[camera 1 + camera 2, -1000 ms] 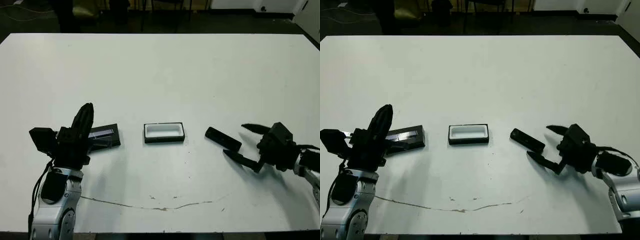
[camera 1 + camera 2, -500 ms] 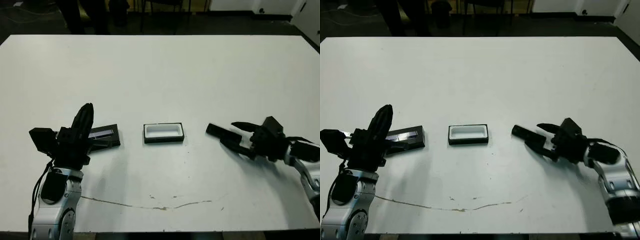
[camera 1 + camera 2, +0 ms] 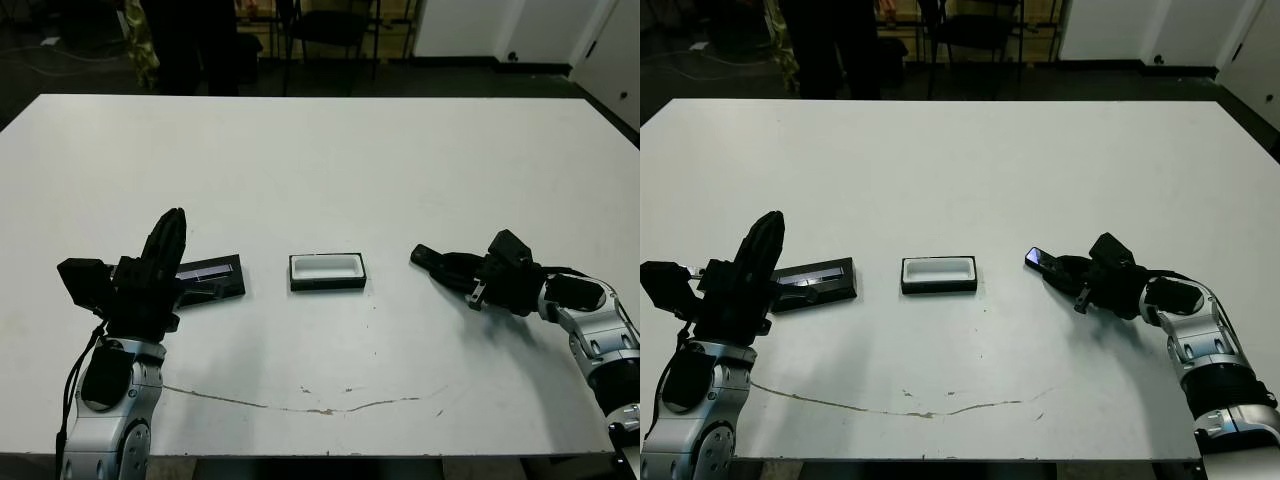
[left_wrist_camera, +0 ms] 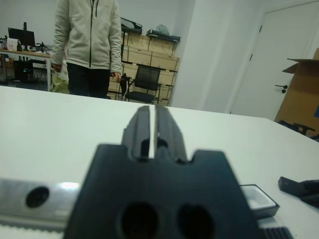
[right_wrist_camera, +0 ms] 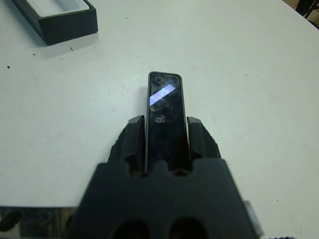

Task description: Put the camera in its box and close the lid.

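**Camera now clamped in the right jaws, box still waiting open**

Nearest, the right gripper (image 5: 164,132) has its jaws clamped on the camera (image 5: 165,107), one finger pressing each long side, the bar's free end poking out ahead of them. A second ago those jaws stood spread just beside the camera as it lay on the bench (image 3: 330,170); since then they have slid in around it and shut. The grasp looks made, so the likely next step is lifting and carrying.

On the other side, the left gripper (image 3: 165,255) holds its raised pose, unchanged, its jaws drawn together with only a thin slit between them and nothing held. The lid (image 3: 212,278) lies flat just to the right of those jaws, lower down.

The box (image 3: 327,271) sits open, white lining showing, between the two grippers and well apart from the camera. Beyond the bench's far edge a person (image 4: 88,47) stands.
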`<state>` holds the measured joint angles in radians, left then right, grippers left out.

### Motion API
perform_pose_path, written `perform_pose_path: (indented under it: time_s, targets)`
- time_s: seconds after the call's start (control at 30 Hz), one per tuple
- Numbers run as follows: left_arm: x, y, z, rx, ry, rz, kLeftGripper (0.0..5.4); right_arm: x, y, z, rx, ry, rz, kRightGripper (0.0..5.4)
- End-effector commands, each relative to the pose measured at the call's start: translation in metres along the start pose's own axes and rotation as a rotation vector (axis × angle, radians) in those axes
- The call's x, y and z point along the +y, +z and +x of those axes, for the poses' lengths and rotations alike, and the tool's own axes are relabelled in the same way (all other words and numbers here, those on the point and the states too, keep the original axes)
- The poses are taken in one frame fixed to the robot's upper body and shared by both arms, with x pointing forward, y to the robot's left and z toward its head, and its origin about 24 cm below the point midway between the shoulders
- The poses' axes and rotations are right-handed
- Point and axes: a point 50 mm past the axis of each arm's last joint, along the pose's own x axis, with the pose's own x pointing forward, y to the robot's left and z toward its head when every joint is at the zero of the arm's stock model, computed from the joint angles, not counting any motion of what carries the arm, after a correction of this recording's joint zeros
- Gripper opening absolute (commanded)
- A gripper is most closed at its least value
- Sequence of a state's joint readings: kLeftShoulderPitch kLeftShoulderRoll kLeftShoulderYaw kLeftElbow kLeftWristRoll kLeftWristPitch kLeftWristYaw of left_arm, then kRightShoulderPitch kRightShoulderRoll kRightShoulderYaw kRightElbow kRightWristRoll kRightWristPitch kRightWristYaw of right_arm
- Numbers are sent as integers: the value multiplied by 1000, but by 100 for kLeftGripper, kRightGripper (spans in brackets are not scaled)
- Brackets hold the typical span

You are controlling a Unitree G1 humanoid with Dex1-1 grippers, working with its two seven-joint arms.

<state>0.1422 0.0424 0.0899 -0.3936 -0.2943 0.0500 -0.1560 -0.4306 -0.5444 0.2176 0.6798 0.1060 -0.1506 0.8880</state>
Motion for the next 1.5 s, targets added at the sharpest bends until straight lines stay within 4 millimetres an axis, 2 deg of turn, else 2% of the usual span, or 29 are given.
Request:
perform_pose_path:
  time_s: [0.03,0.1,0.3,0.5,0.63,0.77,1.07,1.33,1.5]
  targets:
    - [3,-5,-2,33,14,8,0,38,-62,-7,291,124,152,103]
    - [3,-5,-2,33,9,5,0,37,-64,-9,266,129,241,103]
    - [3,-5,-2,35,9,13,0,31,-57,-10,136,84,258,103]
    - [2,-5,-2,37,11,13,0,14,-29,-15,-39,57,232,91]
    - [2,-5,-2,37,9,17,0,0,-3,-19,-143,53,207,86]
    - [2,-5,-1,37,11,20,0,-5,29,-19,-212,74,196,86]
    - [2,-5,-2,37,12,19,0,-2,78,-8,-257,171,34,86]
    - [2,-6,-3,41,19,24,0,3,103,4,-258,256,10,86]
    - [2,-7,-3,35,14,13,0,4,122,4,-242,242,-101,86]
